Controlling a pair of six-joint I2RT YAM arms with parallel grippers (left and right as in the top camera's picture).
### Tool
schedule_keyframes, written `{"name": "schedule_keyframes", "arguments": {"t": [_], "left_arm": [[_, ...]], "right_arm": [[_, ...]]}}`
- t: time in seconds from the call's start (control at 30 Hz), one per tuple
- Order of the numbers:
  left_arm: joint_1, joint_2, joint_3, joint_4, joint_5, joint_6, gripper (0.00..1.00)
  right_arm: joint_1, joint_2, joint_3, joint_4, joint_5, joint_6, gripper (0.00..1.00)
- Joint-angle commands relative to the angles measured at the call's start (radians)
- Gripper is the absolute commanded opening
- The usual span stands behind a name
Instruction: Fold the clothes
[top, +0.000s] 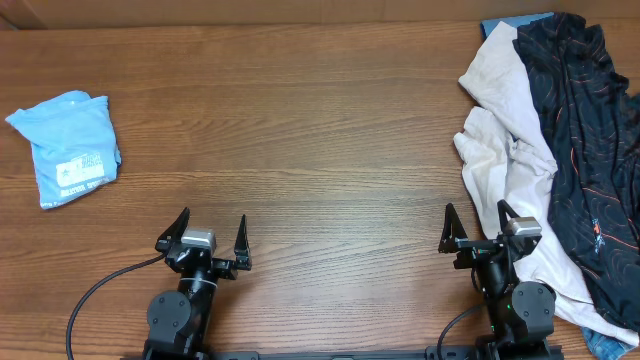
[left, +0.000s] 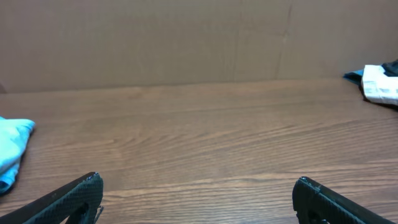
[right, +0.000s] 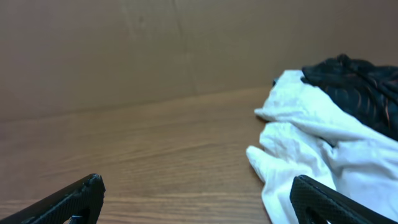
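Over the table (top: 320, 120), left claw (top: 213, 215) spread wide, empty, right claw (top: 475, 207) likewise

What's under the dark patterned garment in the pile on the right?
A white garment spreads out from beneath the dark garment, and a blue cloth peeks out at its far edge. Whatever else lies under it is covered.

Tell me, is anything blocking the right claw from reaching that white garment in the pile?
Nothing visible does. The open right claw hangs partly over the white garment, with only air between them. A dark patterned garment overlaps the white one's right side, so it may drag along.
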Motion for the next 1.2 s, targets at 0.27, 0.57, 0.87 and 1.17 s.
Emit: {"name": "schedule_keyframes", "arguments": {"t": [0.27, 0.57, 0.87, 1.17], "left_arm": [[-0.006, 0.056, 0.206, -0.193, 0.012, -0.057, 1.00], [-0.006, 0.367, 0.493, -0.364, 0.012, -0.040, 1.00], [-0.006, 0.712, 0.843, -0.645, 0.031, -0.015, 1.00], [-0.006, 0.774, 0.887, -0.672, 0.027, -0.022, 1.00]], "right_arm": [[-0.008, 0.071, 0.190, -0.157, 0.121, 0.075, 1.00], [-0.008, 0.393, 0.401, -0.257, 0.181, 0.117, 1.00], [-0.009, 0.911, 0.765, -0.415, 0.142, 0.113, 1.00], [-0.157, 1.072, 0.912, -0.585, 0.222, 0.276, 1.00]]}}
